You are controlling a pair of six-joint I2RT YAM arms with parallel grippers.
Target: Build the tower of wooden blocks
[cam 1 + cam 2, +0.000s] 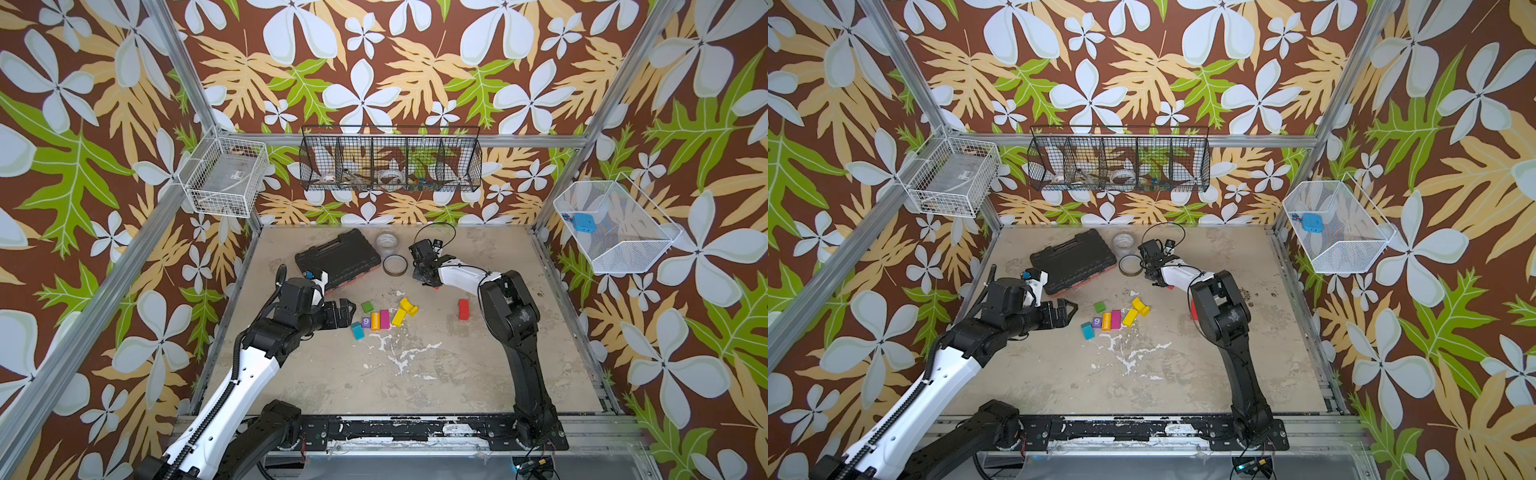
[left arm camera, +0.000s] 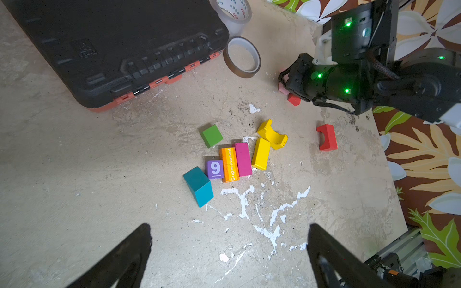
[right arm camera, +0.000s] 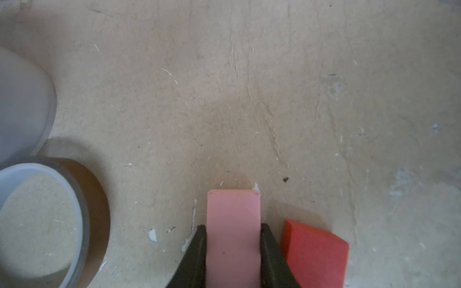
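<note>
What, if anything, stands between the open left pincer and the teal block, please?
Nothing visible does: only paint-flecked table lies between the left pincer and the teal block.

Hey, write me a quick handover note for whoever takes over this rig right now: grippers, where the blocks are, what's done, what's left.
Left gripper: open, empty, near the teal block, not touching.
Right gripper: fingers shut on the pink block, low by the amber tape ring, small red block beside it.
Blocks: teal block, purple 9 cube, orange block, magenta brick, yellow brick, yellow arch, green cube lie loose mid-table; red arch apart to the right.
Done: nothing stacked, no tower yet.
Left: probably set the pink block as a base, then stack the rest.
</note>
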